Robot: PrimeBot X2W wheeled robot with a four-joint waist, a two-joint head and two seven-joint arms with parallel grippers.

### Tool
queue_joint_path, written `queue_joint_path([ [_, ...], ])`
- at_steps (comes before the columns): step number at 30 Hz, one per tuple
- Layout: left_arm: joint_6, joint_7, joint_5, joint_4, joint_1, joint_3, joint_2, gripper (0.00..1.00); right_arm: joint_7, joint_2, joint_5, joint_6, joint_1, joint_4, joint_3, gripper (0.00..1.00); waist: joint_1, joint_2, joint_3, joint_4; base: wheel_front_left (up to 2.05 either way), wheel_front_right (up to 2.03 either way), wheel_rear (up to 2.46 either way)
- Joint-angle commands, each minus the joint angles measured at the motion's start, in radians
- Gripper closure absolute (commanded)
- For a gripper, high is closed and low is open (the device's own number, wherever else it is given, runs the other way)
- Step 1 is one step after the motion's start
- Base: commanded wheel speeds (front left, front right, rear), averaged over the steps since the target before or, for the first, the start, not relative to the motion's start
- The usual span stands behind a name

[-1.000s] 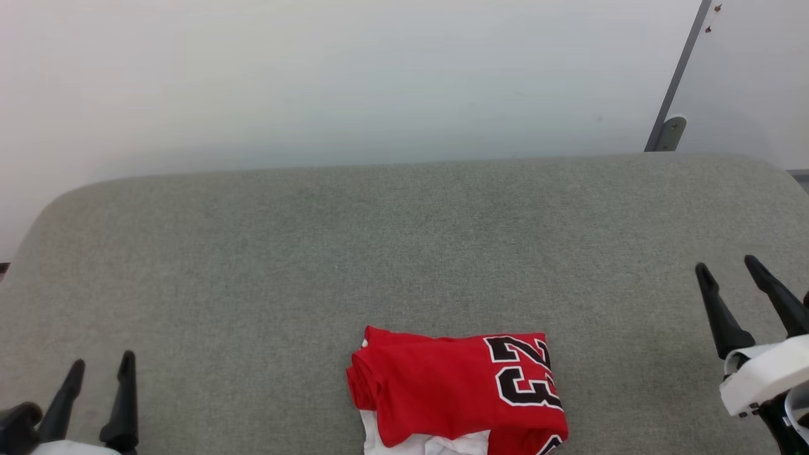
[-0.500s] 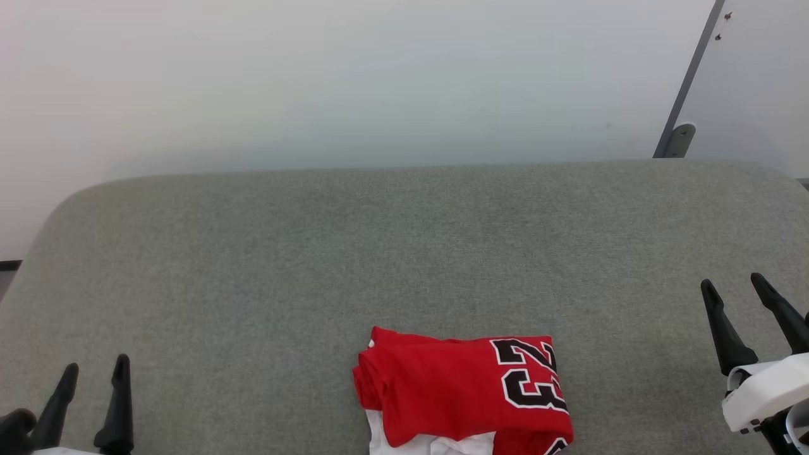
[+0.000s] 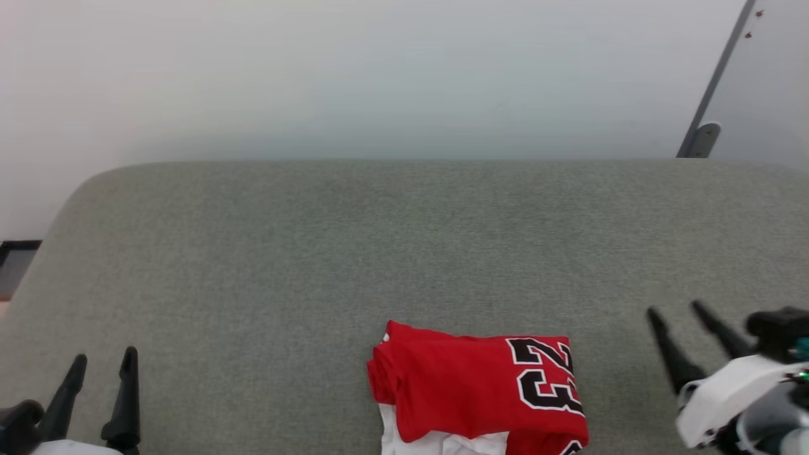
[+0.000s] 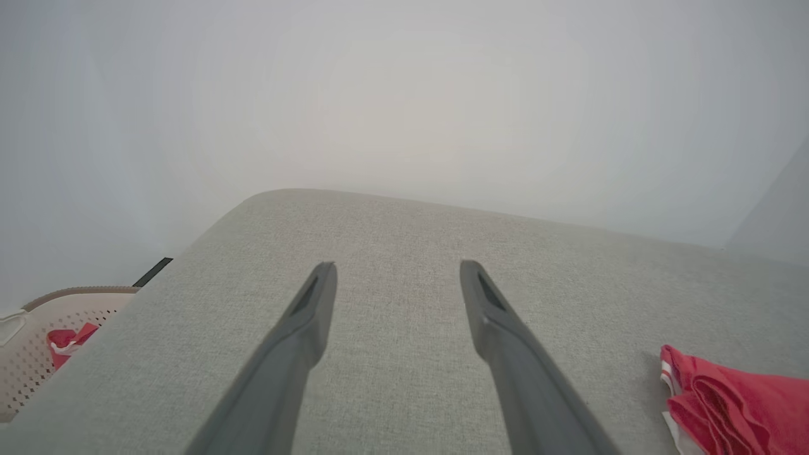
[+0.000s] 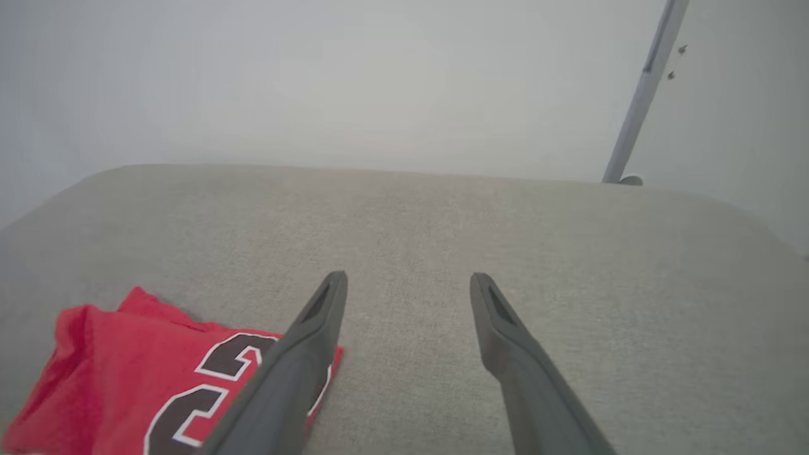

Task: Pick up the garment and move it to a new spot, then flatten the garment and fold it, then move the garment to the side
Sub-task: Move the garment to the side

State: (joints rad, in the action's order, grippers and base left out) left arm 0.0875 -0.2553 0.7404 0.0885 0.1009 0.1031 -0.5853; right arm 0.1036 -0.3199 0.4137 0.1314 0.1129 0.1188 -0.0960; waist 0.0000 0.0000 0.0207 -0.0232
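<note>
Head view, entry one: garment [image 3: 468, 392], a red jersey in a compact folded block with the number 23 uppermost and white cloth showing under its near edge.
- Location: near edge of the grey fabric-covered table [image 3: 303, 253], a little right of centre. It lies flat and nothing touches it.
- Left claw [image 3: 105, 357]: near left corner, fingers apart, empty, well apart from the garment.
- Right claw [image 3: 674, 308]: near right side, fingers apart, empty, near the garment's right edge but clear of it.
- Step in hand, as judged: the folding looks done, so the shift to the side is what is left.
- Next move calls for a claw, most likely the right one, to reach the folded edge. It must close over every layer at once and carry the block sideways without letting the fold spring open.

Hard to make out:
- The bottom of the head view cuts off the garment's near edge.
- No lettering other than the number can be read, and the sleeves are tucked out of sight.
- In the right wrist view, one dark finger crosses part of the number.
- Left wrist view: a pale perforated basket [image 4: 38, 341] sits beyond the table's left edge, half cut off. What the red-and-white cloth [image 4: 66, 340] in it is cannot be told.
</note>
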Motion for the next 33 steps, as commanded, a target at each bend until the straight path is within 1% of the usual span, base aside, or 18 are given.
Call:
queue_joint_path([
  [1, -0.004, 0.001, 0.002, 0.0, -0.009, 0.003, 0.0, 0.0, 0.024, 0.007, 0.016, -0.002, 0.001, 0.006, -0.014, 0.0, 0.0, 0.0, -0.005, 0.01, 0.0, 0.0, 0.0],
  [8, -0.013, 0.01, 0.001, 0.01, -0.028, 0.022, 0.004, 0.0, 0.195, 0.003, 0.104, -0.002, 0.014, 0.033, -0.102, 0.0, 0.0, 0.0, -0.022, 0.045, 0.0, 0.0, 0.0],
  [13, -0.019, 0.011, 0.0, 0.017, -0.045, 0.035, 0.011, 0.0, 0.324, -0.003, 0.156, -0.002, 0.021, 0.059, -0.133, 0.0, 0.0, 0.0, -0.042, 0.074, 0.0, 0.0, 0.0],
  [20, -0.032, 0.011, -0.003, 0.036, -0.075, 0.053, 0.023, 0.0, 0.471, 0.014, 0.178, -0.002, 0.036, 0.095, -0.118, 0.0, 0.0, 0.0, -0.072, 0.113, 0.0, 0.0, 0.0],
  [26, -0.043, 0.011, -0.007, 0.055, -0.103, 0.066, 0.03, 0.0, 0.54, 0.054, 0.172, -0.002, 0.066, 0.173, -0.076, 0.0, 0.0, 0.0, -0.095, 0.144, 0.0, 0.0, 0.0],
  [29, -0.049, 0.01, -0.008, 0.065, -0.115, 0.074, 0.035, 0.0, 0.577, 0.065, 0.158, -0.002, 0.079, 0.225, -0.082, 0.0, 0.0, 0.0, -0.099, 0.157, 0.0, 0.0, 0.0],
  [30, -0.052, 0.009, -0.009, 0.069, -0.118, 0.075, 0.036, 0.0, 0.58, 0.068, 0.157, -0.002, 0.083, 0.235, -0.085, 0.39, 0.0, 0.0, -0.098, 0.16, 0.0, 0.0, 0.0],
  [31, -0.051, 0.009, -0.01, 0.073, -0.119, 0.077, 0.036, 0.0, 0.588, 0.07, 0.16, -0.002, 0.087, 0.243, -0.091, 1.0, 0.0, 0.0, -0.098, 0.163, 0.0, 0.0, 0.0],
  [33, -0.052, 0.008, -0.01, 0.079, -0.122, 0.08, 0.038, 0.0, 0.59, 0.067, 0.158, -0.002, 0.086, 0.25, -0.106, 1.0, 0.0, 0.0, -0.096, 0.167, 0.0, 0.0, 0.0],
])
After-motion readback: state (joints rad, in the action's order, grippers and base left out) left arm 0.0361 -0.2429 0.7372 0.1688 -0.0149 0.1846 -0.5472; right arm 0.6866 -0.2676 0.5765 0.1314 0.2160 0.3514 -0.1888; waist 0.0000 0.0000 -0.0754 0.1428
